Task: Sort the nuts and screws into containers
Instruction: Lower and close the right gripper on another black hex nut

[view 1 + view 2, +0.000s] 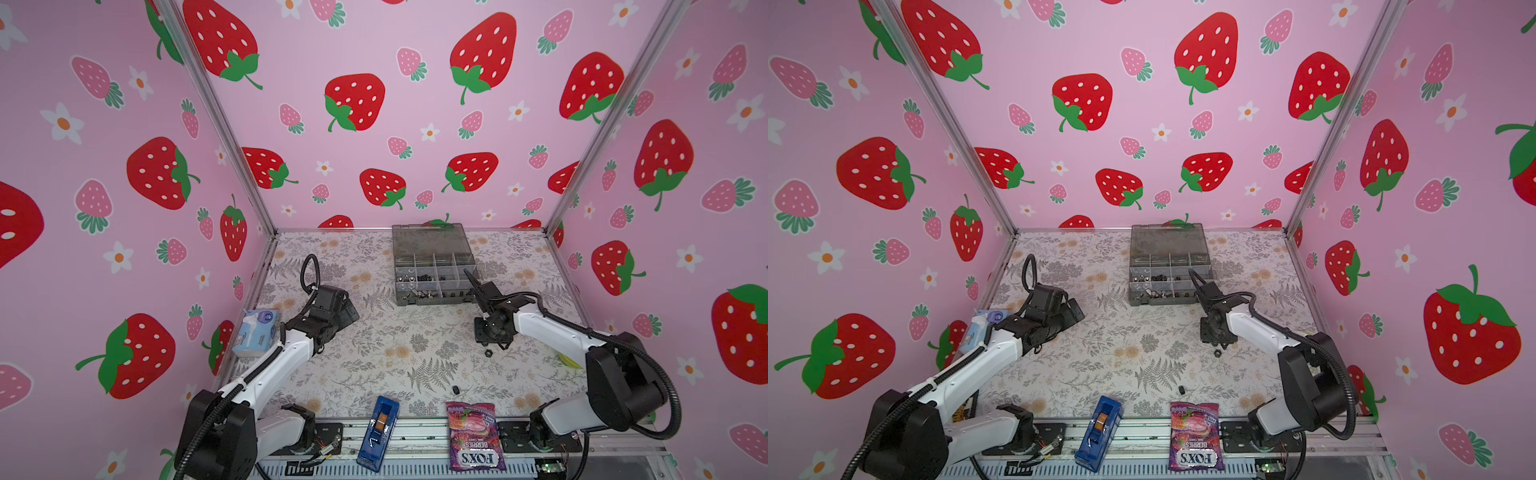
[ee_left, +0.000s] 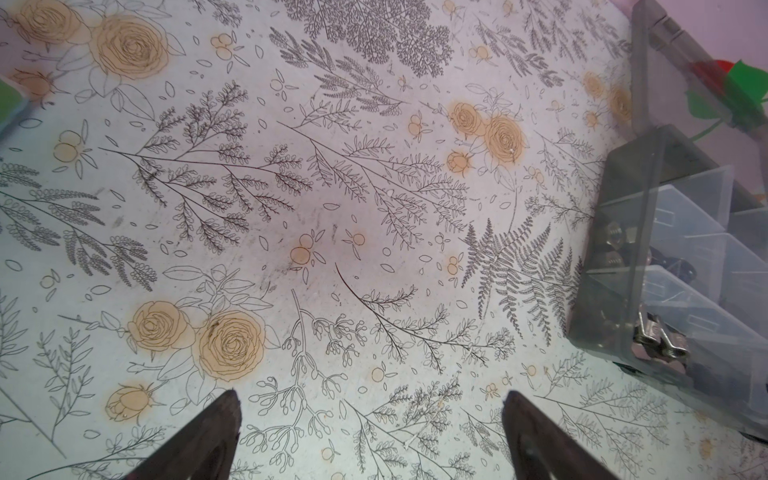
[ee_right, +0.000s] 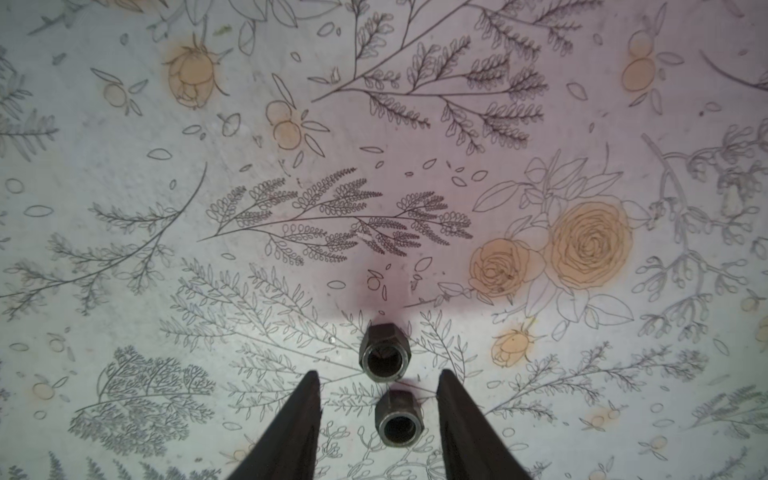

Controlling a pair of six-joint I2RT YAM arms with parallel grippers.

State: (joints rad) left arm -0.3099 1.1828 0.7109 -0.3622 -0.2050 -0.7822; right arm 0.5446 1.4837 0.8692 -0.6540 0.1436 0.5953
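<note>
In the right wrist view two dark hex nuts lie on the floral table. One nut (image 3: 399, 420) sits between the fingers of my right gripper (image 3: 379, 373), which is open with a gap on each side. The other nut (image 3: 385, 353) lies just past the fingertips. In both top views this gripper (image 1: 492, 337) (image 1: 1214, 337) points down at the table in front of the containers, the cells of the grey organiser box (image 1: 432, 300) (image 1: 1163, 300), which hold black and silver pieces. One nut (image 1: 489, 353) shows beside it. My left gripper (image 2: 370, 399) (image 1: 351, 316) is open and empty. Screws cannot be told apart here.
A small black piece (image 1: 456, 390) lies loose near the table's front. A blue narrow box (image 1: 378, 438) and a purple candy bag (image 1: 473, 436) lie at the front edge. A blue tissue pack (image 1: 257, 326) stands at the left wall. The organiser's lid (image 1: 428, 239) stands open.
</note>
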